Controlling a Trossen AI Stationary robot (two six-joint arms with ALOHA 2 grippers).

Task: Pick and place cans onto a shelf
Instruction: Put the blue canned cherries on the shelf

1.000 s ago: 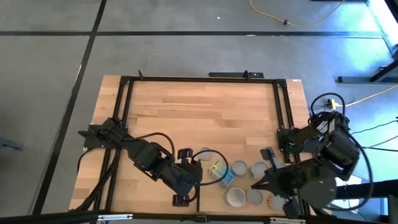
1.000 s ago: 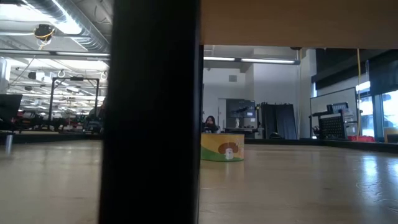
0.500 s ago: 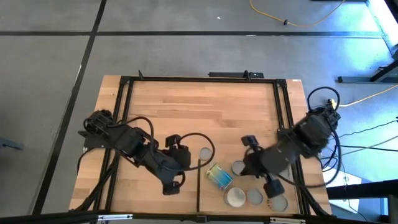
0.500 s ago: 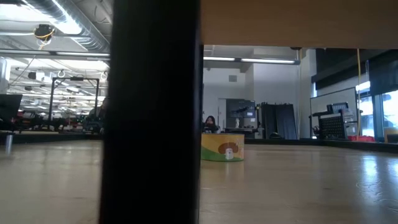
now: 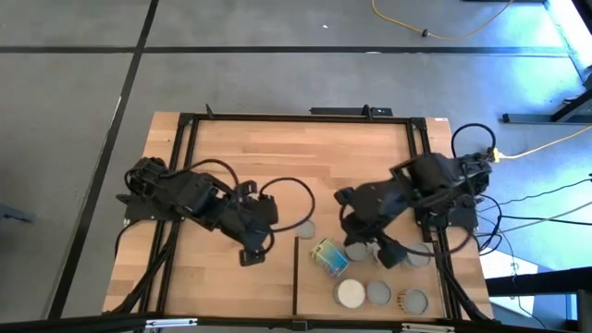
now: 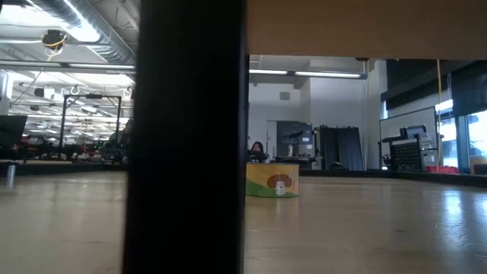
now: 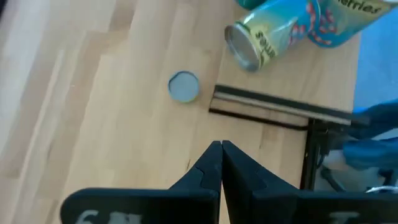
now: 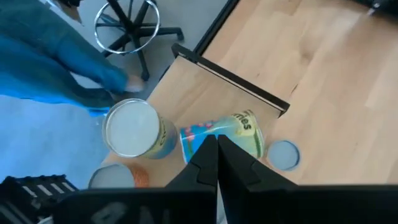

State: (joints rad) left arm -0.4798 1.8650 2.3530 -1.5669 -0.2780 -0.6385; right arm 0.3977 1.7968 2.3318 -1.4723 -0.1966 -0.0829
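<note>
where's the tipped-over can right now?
High view: the tipped-over can lies on its side on the shelf, near the table's front edge, right of centre, just right of the shelf's dark edge strip, with upright cans beside it.

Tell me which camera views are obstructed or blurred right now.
Low view: a broad dark post blocks the middle, showing only one yellow can. Right wrist view: blue streaks smear beyond the shelf. Left wrist view: the tipped can is soft. High view is clear.

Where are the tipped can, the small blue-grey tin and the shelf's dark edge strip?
tipped can [image 7: 264, 37]: left wrist view, label side.
small blue-grey tin [image 7: 184, 86]: left wrist view, round top.
shelf's dark edge strip [image 8: 233, 78]: right wrist view, mid-strip.
</note>
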